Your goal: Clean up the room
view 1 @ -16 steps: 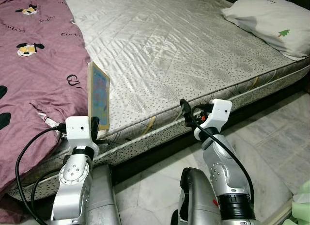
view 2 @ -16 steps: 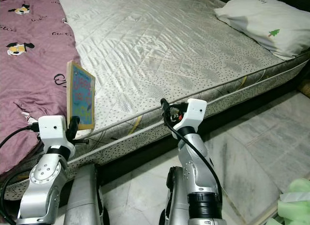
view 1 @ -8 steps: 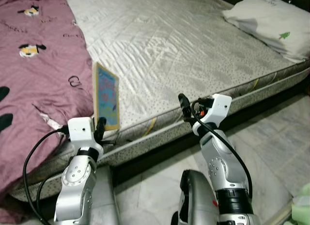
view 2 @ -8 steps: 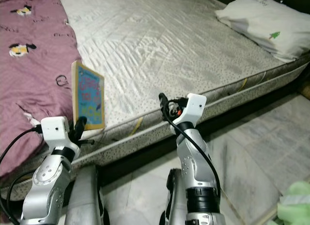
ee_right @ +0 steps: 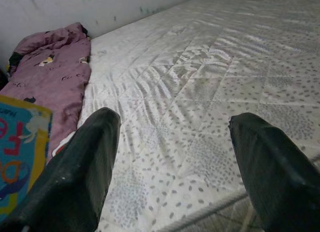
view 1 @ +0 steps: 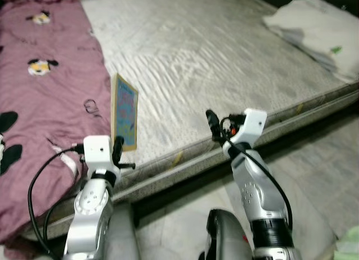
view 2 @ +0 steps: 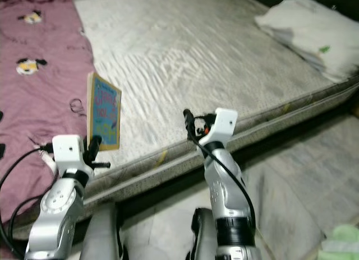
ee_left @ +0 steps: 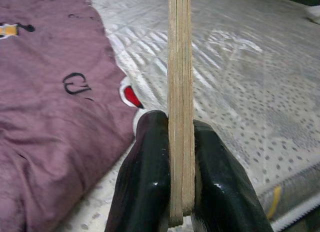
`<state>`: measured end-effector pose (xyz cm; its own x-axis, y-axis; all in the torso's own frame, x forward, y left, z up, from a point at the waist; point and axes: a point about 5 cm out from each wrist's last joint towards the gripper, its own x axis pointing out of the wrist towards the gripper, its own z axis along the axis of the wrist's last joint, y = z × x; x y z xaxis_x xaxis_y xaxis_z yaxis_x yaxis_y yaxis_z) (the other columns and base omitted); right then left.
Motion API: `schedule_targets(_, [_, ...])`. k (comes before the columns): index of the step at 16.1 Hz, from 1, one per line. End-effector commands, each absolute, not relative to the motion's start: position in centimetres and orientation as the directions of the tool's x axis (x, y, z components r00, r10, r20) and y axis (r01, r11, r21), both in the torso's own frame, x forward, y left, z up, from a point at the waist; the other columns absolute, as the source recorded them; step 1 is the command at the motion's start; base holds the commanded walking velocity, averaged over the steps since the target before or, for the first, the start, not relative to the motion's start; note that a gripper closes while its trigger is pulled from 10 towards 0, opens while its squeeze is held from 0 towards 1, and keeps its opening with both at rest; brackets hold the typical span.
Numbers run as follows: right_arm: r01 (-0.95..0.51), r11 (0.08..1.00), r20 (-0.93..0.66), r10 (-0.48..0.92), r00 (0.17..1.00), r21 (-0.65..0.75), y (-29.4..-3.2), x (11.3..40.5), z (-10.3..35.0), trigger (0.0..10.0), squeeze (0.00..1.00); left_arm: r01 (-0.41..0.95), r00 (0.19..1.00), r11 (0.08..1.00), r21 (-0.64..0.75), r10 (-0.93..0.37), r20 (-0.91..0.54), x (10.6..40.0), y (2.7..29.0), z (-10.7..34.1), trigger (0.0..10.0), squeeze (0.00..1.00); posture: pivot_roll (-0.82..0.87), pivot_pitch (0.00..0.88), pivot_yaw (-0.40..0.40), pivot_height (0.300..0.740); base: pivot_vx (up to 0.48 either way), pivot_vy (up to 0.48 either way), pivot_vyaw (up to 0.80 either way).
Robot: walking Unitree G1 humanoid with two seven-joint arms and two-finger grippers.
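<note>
A thin wooden board with a colourful picture face point(view 1: 124, 112) stands upright on edge above the near side of the mattress point(view 1: 224, 52). My left gripper point(ee_left: 180, 192) is shut on its lower edge, one black finger on each side. In the left wrist view the board point(ee_left: 180, 92) shows edge-on between the fingers point(ee_left: 147, 177). My right gripper point(ee_right: 172, 157) is open with nothing between its fingers, held over the mattress's front edge, right of the board point(ee_right: 20, 157). In the eye views the right gripper point(view 1: 211, 121) sits at the mattress border.
A purple blanket point(view 1: 45, 103) with cartoon prints covers the bed's left part. A white pillow point(view 1: 317, 30) lies at the far right. Grey marble floor point(view 1: 325, 176) runs along the bed's front, with something green point(view 2: 342, 240) at the bottom right corner.
The camera has shifted and blurred, so the bed sits differently in view. My left gripper has carried the board a little higher and further over the mattress. The right gripper stays open.
</note>
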<state>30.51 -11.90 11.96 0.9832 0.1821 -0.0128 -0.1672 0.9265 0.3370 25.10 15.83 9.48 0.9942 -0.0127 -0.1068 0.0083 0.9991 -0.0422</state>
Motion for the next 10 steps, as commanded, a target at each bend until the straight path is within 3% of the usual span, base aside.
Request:
schedule_targets(1, [-0.166, 0.927, 0.012, 0.172, 0.985, 0.335, -12.10, 30.52, 12.55, 10.0, 0.00, 0.006, 0.998, 1.000, -0.027, -0.008, -0.062, 25.42, 15.76, 10.33, 10.0, 0.00, 0.10, 0.000, -0.043, 0.669, 0.000, 0.000, 0.00])
schedule_targets(6, [-0.167, 0.948, 0.022, 0.168, 0.986, 0.270, -12.30, 30.55, 12.65, 10.0, 0.00, 0.015, 0.998, 1.000, -0.011, -0.016, -0.067, 25.59, 15.50, 10.23, 10.0, 0.00, 0.10, 0.000, -0.047, 0.679, 0.000, 0.000, 0.00])
schedule_targets(10, [-0.145, 0.954, 0.016, 0.146, 0.989, 0.262, -12.84, 30.75, 12.53, 10.0, 0.00, 0.019, 0.997, 1.000, -0.025, -0.021, -0.068, 25.63, 15.29, 10.20, 10.0, 0.00, 0.10, 0.000, -0.047, 0.738, 0.000, 0.000, 0.00])
